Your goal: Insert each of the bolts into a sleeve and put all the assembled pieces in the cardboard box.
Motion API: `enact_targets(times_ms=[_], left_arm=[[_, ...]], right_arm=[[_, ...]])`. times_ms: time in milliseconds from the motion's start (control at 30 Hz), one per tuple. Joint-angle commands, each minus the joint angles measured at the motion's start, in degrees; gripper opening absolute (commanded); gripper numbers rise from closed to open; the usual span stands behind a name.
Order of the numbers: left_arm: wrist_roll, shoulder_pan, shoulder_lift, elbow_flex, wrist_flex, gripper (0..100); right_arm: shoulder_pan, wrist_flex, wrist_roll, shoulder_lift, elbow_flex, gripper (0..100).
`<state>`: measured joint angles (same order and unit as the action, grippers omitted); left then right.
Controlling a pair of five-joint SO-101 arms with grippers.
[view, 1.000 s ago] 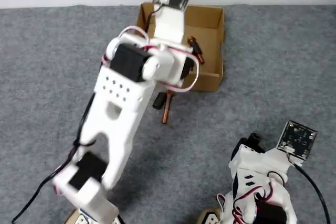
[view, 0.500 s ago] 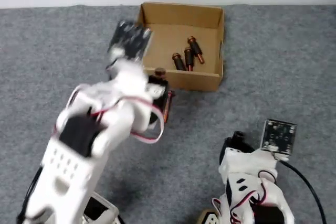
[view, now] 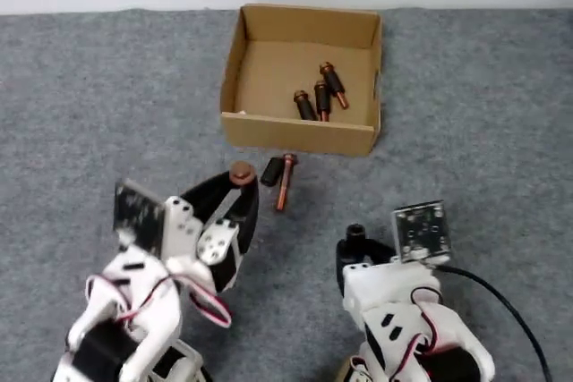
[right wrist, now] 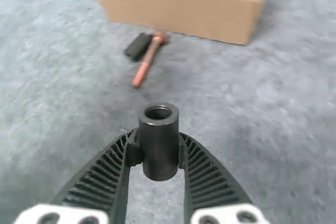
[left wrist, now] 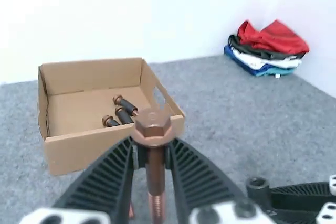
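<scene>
Prepping insertion: left hand [left wrist: 152, 148] pinches a bolt [left wrist: 153, 129] head-up, right hand [right wrist: 157, 145] pinches a sleeve [right wrist: 158, 129] bore-up, both held apart, short of cardboard box [view: 295, 136]; next prob. needs bolt tip lined w/ bore, then pushed in.

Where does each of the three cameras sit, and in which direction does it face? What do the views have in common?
High view: fixed above the table, looking down on the left claw, the right claw and the cardboard box.
Left wrist view: on the left arm, facing the box over its own claw, shut on a bolt.
Right wrist view: on the right arm, facing the box over its own claw, shut on a sleeve.
Shared: all three show the box.
</scene>
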<state>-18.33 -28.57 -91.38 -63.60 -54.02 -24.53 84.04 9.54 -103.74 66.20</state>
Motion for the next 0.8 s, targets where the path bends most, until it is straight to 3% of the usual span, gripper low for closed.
enact_targets(times_ms=[0, 133, 300, 433, 767], left_arm=[[0.2, -0.4, -9.4, -3.9, 1.7, 0], [-0.6, -0.4, -13.0, -8.0, 1.7, 0], [-14.6, -1.8, -12.3, -6.5, 1.8, 0], [-20.5, -5.3, -12.3, -6.5, 1.8, 0], [-22.3, -7.3, -12.2, -6.6, 1.9, 0]], right_arm=[[-3.7, -3.2, -3.8, 0.6, 1.1, 0.8], [-9.7, -6.6, -7.4, 0.6, 2.7, 0.8], [-14.7, -9.7, -11.0, 0.6, 4.4, 0.8], [-18.0, -11.9, -14.6, 0.6, 4.4, 0.8], [-20.3, -13.7, -18.9, 0.6, 4.4, 0.8]])
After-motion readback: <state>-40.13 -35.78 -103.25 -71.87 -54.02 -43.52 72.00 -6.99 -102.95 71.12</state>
